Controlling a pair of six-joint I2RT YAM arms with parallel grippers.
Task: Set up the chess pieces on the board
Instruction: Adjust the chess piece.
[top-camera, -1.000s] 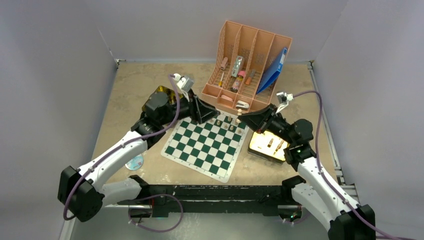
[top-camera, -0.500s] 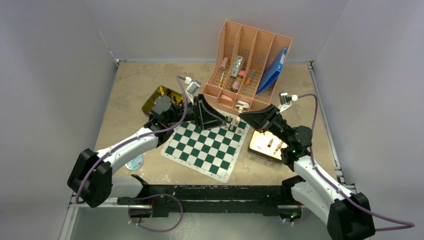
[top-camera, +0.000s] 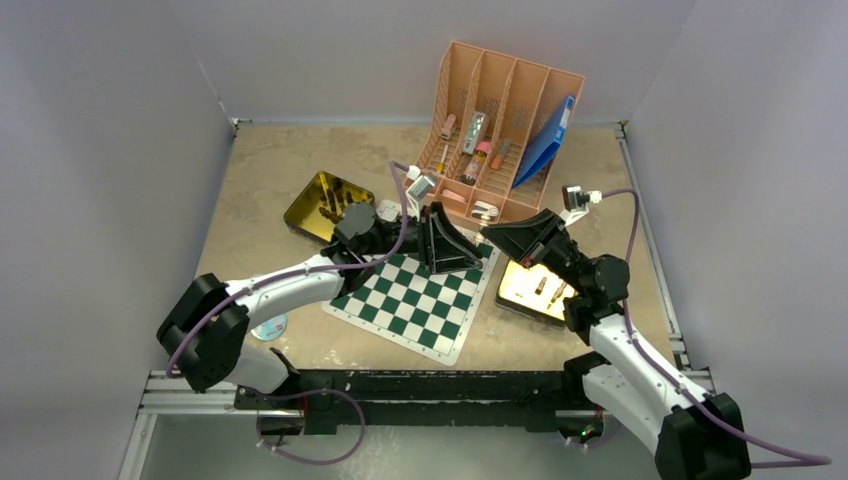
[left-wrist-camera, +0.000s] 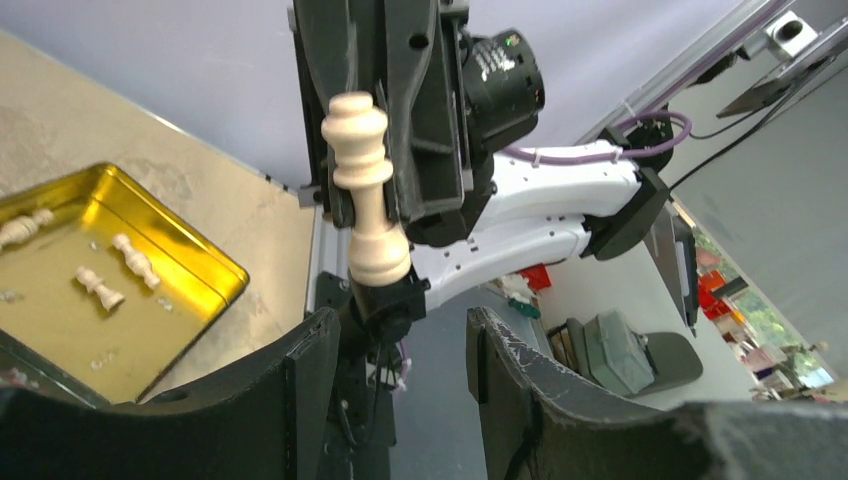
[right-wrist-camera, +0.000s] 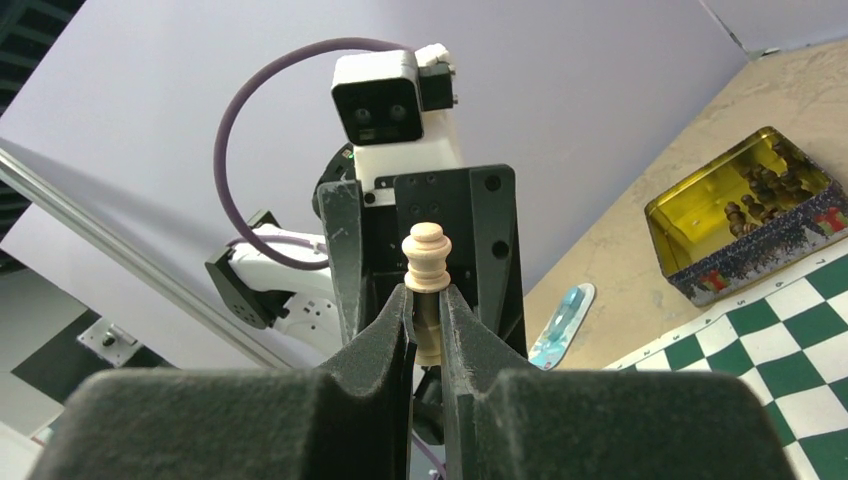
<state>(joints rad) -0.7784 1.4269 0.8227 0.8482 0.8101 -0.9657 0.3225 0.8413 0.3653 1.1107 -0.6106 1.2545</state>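
Pale turned chess piece (right-wrist-camera: 426, 250) — smooth, bare wood; gold rectangular tin (left-wrist-camera: 180, 245), by the left arm — glossy, mirror-like metal; peach slotted organiser (top-camera: 500, 75), matt plastic.

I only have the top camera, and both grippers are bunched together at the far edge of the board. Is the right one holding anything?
Observer: Yes. The right gripper is shut on a pale chess piece, its head poking above the fingers.
Operator: And the left one?
Observer: The left gripper is open and empty; the piece sits ahead of its fingertips, not between them.
Operator: What's in the tin by the left arm?
Observer: Dark brown pieces, bunched at one end of that gold tin.
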